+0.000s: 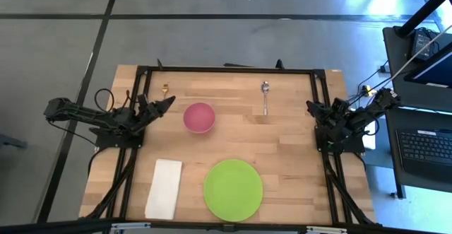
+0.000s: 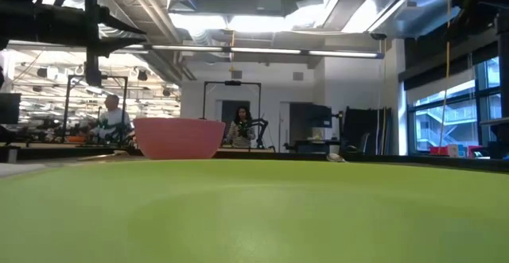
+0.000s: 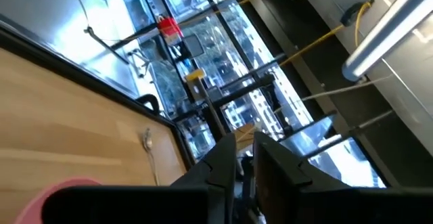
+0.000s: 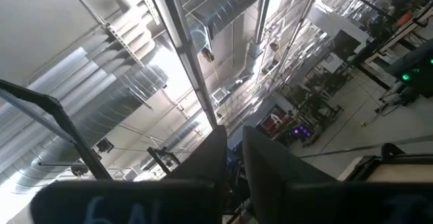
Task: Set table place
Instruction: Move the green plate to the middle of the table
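Observation:
On the plank table [image 1: 282,156] a lime-green plate [image 1: 233,189] lies near the front edge; it fills the bottom of the low view [image 2: 254,215]. A pink bowl [image 1: 199,117] stands behind it, left of the middle, and also shows in the low view [image 2: 179,138]. A silver spoon [image 1: 265,97] lies at the far middle and shows in the left wrist view [image 3: 147,141]. A slim gold-tipped utensil [image 1: 165,90] lies at the far left. My left gripper [image 1: 169,102] is shut and empty, raised just left of the bowl. My right gripper [image 1: 309,107] is shut and empty at the table's right edge.
A white folded napkin [image 1: 164,189] lies left of the plate. A black frame [image 1: 226,70] runs along the table's far edge and down both sides. Bare wood lies between the bowl, the spoon and the right arm. People sit far off in the room [image 2: 240,128].

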